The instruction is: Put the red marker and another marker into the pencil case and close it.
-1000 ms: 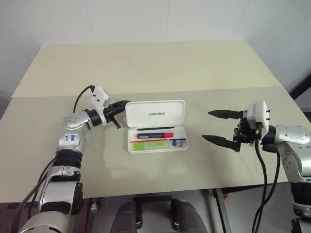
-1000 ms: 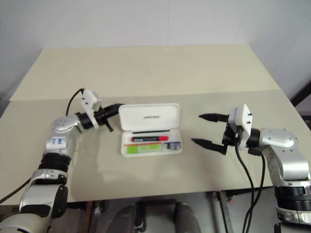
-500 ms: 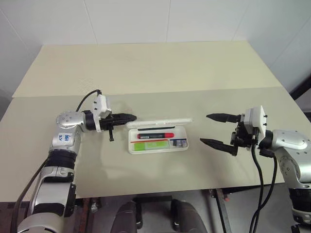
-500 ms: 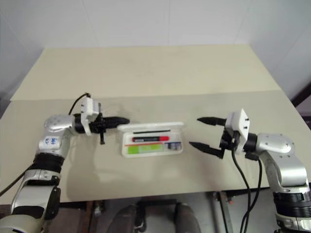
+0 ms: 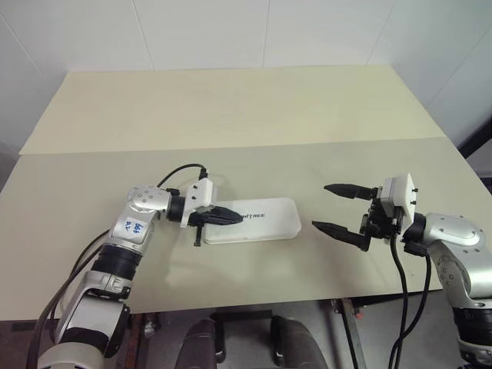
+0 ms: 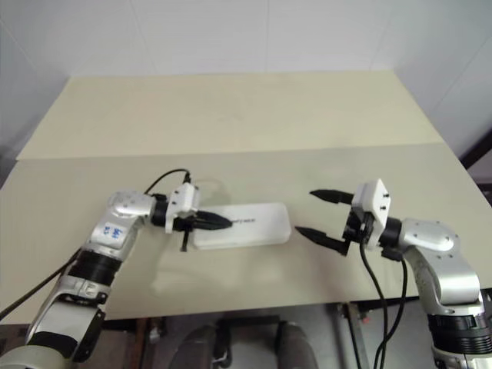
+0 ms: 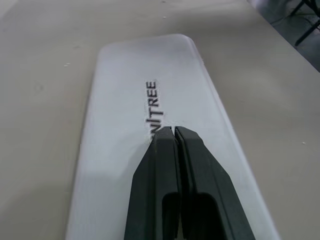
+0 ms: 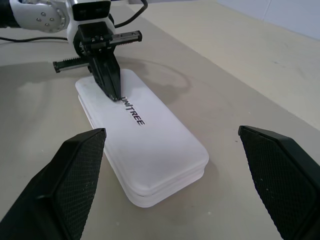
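Left eye view first: the pencil case [image 5: 252,221] lies flat on the table [image 5: 231,115], a little toward the robot's left of centre, and its lid is down. From where I stand the white lid with the dark lettering covers the tray completely, so I cannot see the red marker or the other marker at all; if they are in there, they are hidden under the lid, and I see neither lying loose on the table.

The left gripper [image 5: 233,218] has its two black fingers pinched tight together with nothing between them, and their tips sit on top of the lid, right at the start of the lettering. The left wrist view shows the same thing close up: joined fingers [image 7: 172,165] lying along the lid and covering the first letters. It looks like a press on the lid, not a grasp.

The right gripper [image 5: 336,207] hangs well apart from the case on the robot's right, its fingers spread wide and holding nothing, pointing across toward the case.

My reading is that the task is nearly finished. In the right wrist view a thin seam runs around the case's near end [image 8: 170,185], and I cannot tell whether the lid is fully clicked shut or only resting. What seems left is a firm press to seat it, then lifting the left arm away.
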Robot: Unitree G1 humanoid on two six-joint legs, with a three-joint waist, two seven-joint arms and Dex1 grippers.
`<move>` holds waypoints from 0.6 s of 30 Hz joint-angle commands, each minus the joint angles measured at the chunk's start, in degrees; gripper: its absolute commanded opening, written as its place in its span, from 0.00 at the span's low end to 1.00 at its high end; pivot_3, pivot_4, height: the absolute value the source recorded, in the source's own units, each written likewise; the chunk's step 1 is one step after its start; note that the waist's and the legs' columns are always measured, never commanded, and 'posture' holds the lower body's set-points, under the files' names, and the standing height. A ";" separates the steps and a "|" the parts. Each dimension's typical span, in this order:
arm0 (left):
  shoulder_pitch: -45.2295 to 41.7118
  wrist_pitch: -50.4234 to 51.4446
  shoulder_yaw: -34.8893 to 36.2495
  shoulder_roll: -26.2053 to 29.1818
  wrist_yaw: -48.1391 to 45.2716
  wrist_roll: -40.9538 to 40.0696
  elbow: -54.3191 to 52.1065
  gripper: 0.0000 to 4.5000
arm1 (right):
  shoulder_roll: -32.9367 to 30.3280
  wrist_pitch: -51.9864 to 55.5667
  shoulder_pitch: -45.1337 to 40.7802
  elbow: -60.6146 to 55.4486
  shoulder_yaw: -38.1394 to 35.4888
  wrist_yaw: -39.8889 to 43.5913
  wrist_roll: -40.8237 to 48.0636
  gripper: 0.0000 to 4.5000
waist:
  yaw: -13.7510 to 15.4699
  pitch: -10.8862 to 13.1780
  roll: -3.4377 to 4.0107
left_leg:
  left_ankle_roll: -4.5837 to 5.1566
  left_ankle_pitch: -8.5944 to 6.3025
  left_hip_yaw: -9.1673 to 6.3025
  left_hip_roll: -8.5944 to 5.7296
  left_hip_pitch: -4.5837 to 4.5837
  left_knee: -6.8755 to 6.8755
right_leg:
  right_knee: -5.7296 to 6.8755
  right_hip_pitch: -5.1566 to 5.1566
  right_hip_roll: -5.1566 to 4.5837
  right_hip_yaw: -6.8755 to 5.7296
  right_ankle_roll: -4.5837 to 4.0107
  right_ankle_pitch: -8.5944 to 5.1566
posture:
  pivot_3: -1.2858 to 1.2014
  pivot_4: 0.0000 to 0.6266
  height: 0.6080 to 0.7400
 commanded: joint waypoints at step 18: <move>3.27 14.22 5.70 -2.42 11.32 -4.87 -9.03 0.00 | 2.26 -0.34 -0.22 -2.74 0.62 -2.41 1.95 1.00 | 0.00 -0.01 0.00 | 0.05 -0.03 -0.03 0.01 0.07 0.09 | -0.06 0.21 -0.01 -0.02 -0.56 -0.25 | 0.52 0.24 1.00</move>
